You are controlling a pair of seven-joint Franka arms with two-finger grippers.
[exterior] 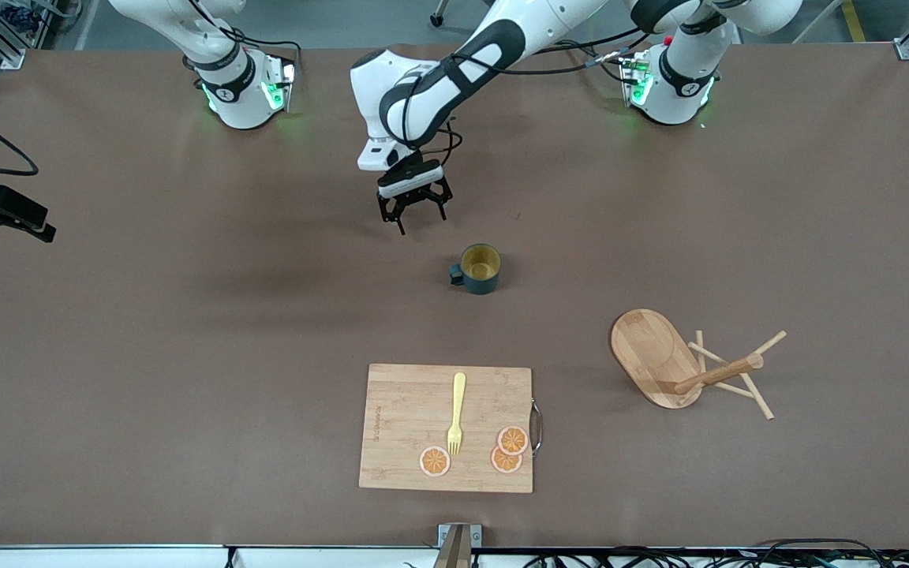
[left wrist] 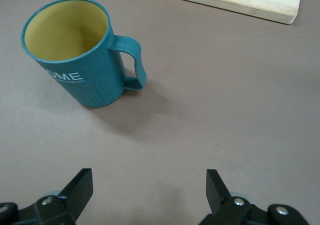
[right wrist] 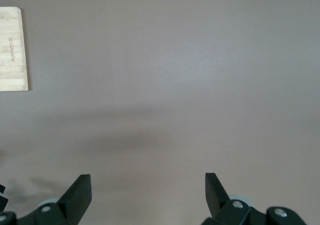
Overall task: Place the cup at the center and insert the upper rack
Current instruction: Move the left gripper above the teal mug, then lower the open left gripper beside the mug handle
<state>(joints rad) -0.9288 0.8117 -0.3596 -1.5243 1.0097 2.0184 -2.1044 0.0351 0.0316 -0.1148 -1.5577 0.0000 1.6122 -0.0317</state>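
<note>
The cup (exterior: 480, 268) stands upright on the brown surface (exterior: 186, 331), about in the middle of it, with its handle pointing toward the right arm's end. Nothing holds it. The left gripper (exterior: 413, 207) hangs over the surface just beside the cup, a little farther from the front camera. Its jaws are open wide and empty. In the left wrist view the cup (left wrist: 75, 50) sits free and clearly apart from the fingertips (left wrist: 80, 185).

The upper rack (exterior: 687, 367) lies on its side toward the left arm's end of the surface, nearer to the front camera than the cup and well apart from it. Its oval base is tilted up on edge, and the post and the thin pegs point away from the cup.

The right gripper (right wrist: 147, 195) is at the edge of the front view, at the right arm's end. Its jaws are open and empty, with only bare surface under them. This arm seems to wait.

A cutting board (exterior: 447, 426) with a yellow fork (exterior: 456, 414) and three orange slices (exterior: 513, 440) lies nearer to the front camera than the cup.

I judge that the cup part may be done, because the cup is already close to the center and is let go. The rack part is not yet begun: the rack has still to be picked up, turned upright and set in place.
</note>
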